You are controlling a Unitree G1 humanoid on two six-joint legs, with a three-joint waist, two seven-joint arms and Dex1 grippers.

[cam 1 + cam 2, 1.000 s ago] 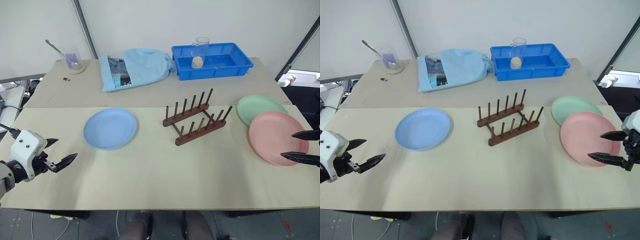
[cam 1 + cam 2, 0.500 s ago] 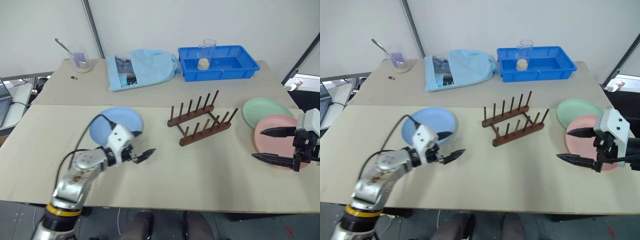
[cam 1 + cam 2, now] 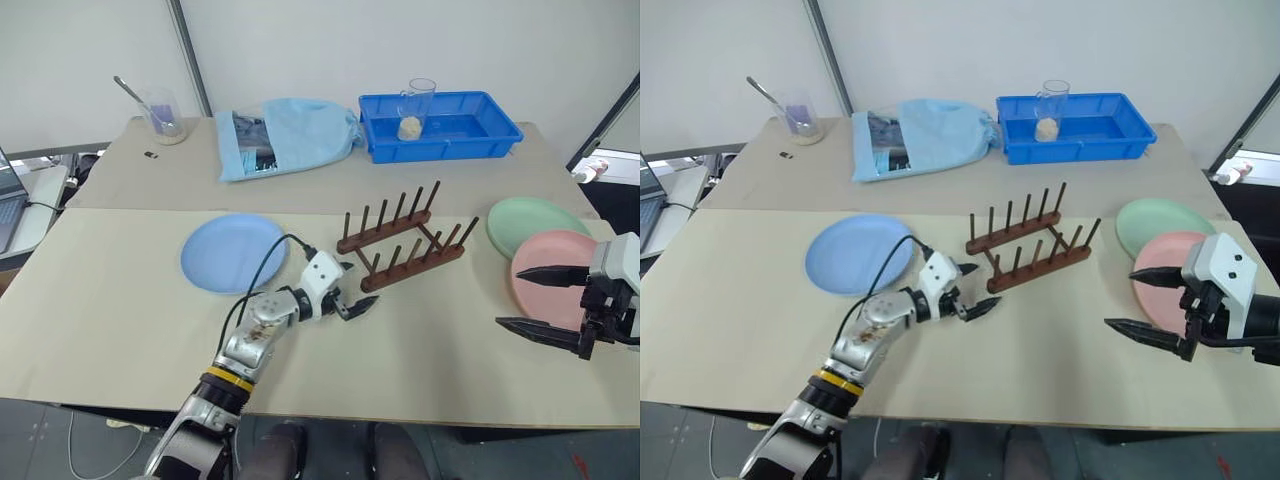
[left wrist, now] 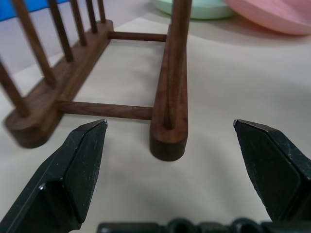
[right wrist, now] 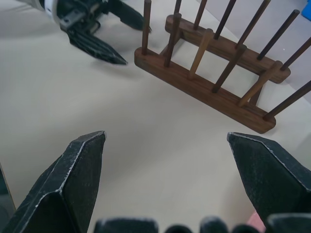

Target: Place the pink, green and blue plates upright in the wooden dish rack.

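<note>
My left claw (image 3: 352,303) is hovering low over the surface (image 3: 120,320), fingers spread wide and holding nothing, pointing straight at the near end of the rack (image 3: 405,245). The rack is lying just ahead of it, its two rails running away from me toward my right, so I am looking down the nearer rail's length with its pegs lined up one behind another. The blue plate (image 3: 233,252) is lying flat just behind and to the left of this claw, nearer to it than to my other arm.

My right claw (image 3: 545,298) is hanging at the surface's right edge, fingers also wide apart and empty, its tips reaching past the left side of the pink plate (image 3: 550,255), over bare table. The green plate (image 3: 535,220) is lying just beyond, partly tucked under the pink one. Both are far closer to my right claw.

Counting: one rack with two rails, six pegs on each as far as I can tell; three plates, all flat, none racked yet.
</note>
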